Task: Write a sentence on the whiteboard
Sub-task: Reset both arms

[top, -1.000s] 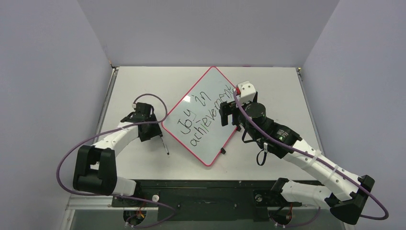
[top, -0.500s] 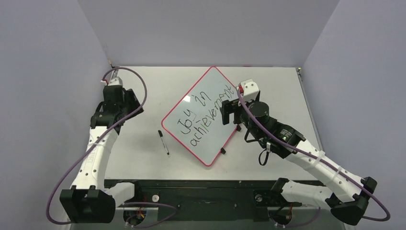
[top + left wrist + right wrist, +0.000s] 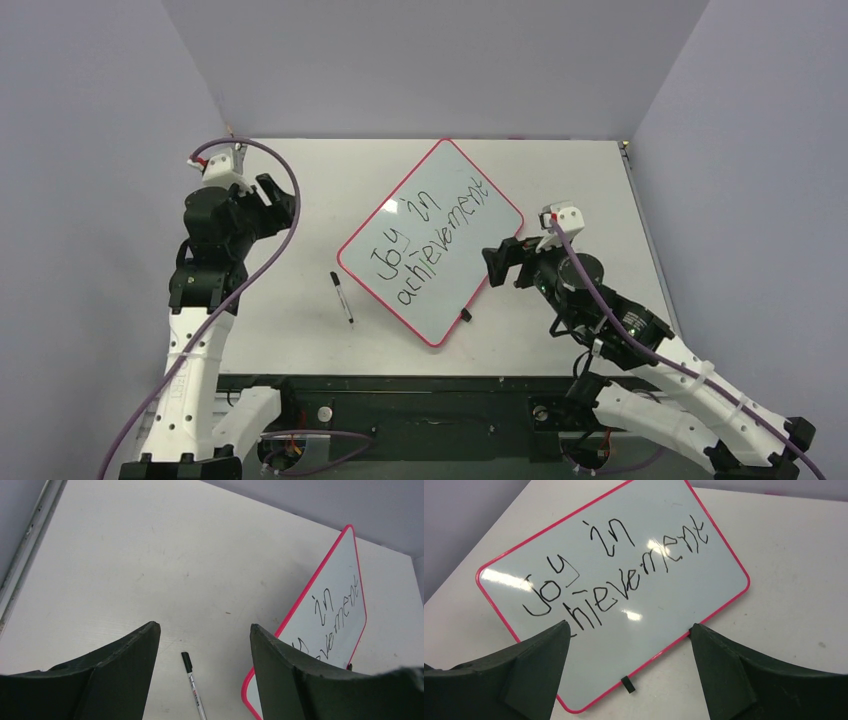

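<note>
From above, the whiteboard (image 3: 470, 215) is lying on the table (image 3: 585, 180), the sentence (image 3: 425, 243) written out and the marker (image 3: 342, 298) resting just beside it, likely set down since the writing looks done. In the left wrist view the left pincer (image 3: 205, 628) is gaping empty above the marker; in the right, the right pincer (image 3: 629, 628) is hanging wide, holding nothing, over the whiteboard

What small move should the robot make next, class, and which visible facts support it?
Probably draw the right gripper back toward its base. The sentence looks finished on the whiteboard, and the marker lies on the table just left of the board. The right gripper is open and empty, as is the left gripper, so no writing step seems left.
</note>
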{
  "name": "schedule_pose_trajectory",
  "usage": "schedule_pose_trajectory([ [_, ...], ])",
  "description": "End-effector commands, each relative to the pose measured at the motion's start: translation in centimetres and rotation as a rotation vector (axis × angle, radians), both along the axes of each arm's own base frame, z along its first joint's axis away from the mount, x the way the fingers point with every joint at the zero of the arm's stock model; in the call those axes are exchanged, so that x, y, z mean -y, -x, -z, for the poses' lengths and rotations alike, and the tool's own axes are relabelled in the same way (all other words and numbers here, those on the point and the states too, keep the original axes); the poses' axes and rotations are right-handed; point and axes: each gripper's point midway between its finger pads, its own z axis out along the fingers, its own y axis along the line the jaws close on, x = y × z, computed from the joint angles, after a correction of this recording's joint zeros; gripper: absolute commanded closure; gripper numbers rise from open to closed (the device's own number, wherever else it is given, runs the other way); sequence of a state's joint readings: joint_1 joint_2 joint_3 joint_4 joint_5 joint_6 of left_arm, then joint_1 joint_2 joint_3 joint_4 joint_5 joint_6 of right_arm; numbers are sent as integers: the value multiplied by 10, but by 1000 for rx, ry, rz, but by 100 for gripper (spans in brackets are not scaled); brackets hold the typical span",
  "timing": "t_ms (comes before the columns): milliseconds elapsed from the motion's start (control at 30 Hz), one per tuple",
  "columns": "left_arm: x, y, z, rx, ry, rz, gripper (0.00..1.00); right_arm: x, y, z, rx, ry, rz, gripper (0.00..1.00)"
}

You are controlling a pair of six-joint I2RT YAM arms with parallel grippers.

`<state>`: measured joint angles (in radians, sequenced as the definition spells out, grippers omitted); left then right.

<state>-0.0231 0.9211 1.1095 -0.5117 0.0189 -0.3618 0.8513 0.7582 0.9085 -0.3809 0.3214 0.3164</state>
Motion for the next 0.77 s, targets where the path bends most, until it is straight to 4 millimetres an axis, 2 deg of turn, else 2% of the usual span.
schedule_pose_trajectory([
  [0, 17, 0, -16, 142, -6, 113, 36, 13, 14, 15, -25, -92, 24, 14],
  [33, 21, 0, -12, 163, 0, 139, 36, 16, 20, 22, -33, -110, 16, 13],
  [67, 23, 3, -22, 216, -3, 148, 36, 16, 22, 25, -37, -118, 13, 13],
  [100, 24, 5, -14, 212, -2, 156, 36, 19, 26, 29, -38, -135, 8, 13],
  [133, 24, 8, -20, 251, -5, 158, 36, 20, 27, 31, -40, -140, 9, 13],
  [167, 24, 9, -14, 247, -4, 159, 36, 22, 30, 35, -45, -148, 10, 12],
  [200, 25, 11, -18, 273, -5, 161, 36, 23, 31, 36, -47, -151, 11, 12],
  [367, 25, 12, -10, 291, -9, 164, 36, 23, 35, 46, -69, -161, 1, 12],
  [733, 24, 14, -2, 300, -41, 171, 36, 15, 32, 45, -68, -189, -9, 13],
])
